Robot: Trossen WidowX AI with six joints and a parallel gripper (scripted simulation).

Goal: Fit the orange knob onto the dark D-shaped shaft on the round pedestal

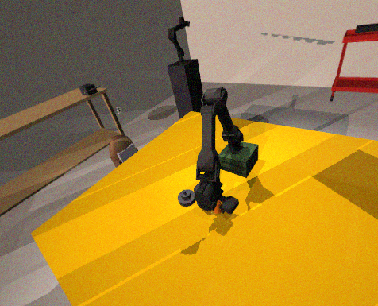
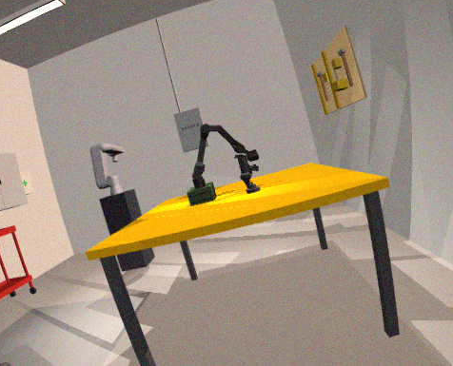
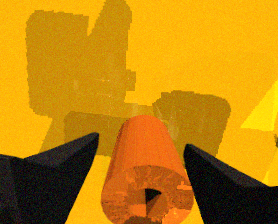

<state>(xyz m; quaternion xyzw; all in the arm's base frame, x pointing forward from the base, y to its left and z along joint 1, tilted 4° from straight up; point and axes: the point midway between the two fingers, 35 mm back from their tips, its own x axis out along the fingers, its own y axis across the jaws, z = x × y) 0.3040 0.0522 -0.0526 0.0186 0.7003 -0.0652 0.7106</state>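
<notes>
The orange knob (image 1: 217, 209) (image 3: 145, 150) stands on the yellow table, with its holed end facing the wrist camera. My gripper (image 1: 218, 205) (image 3: 142, 144) is open around it. One finger is on each side, with a narrow gap between each fingertip and the knob in the wrist view. The round grey pedestal (image 1: 187, 203) (image 2: 254, 191) stands beside the gripper, to its left in the top view. Its short dark shaft (image 1: 185, 193) points up and is bare. The shaft's flat side cannot be made out. In the exterior view the knob is hidden.
A dark green box (image 1: 239, 159) (image 2: 202, 194) sits at the arm's base on the yellow table (image 1: 144, 253) (image 2: 248, 212). The table's left edge lies beyond the pedestal in the top view. Shadows of the arm fall around the knob.
</notes>
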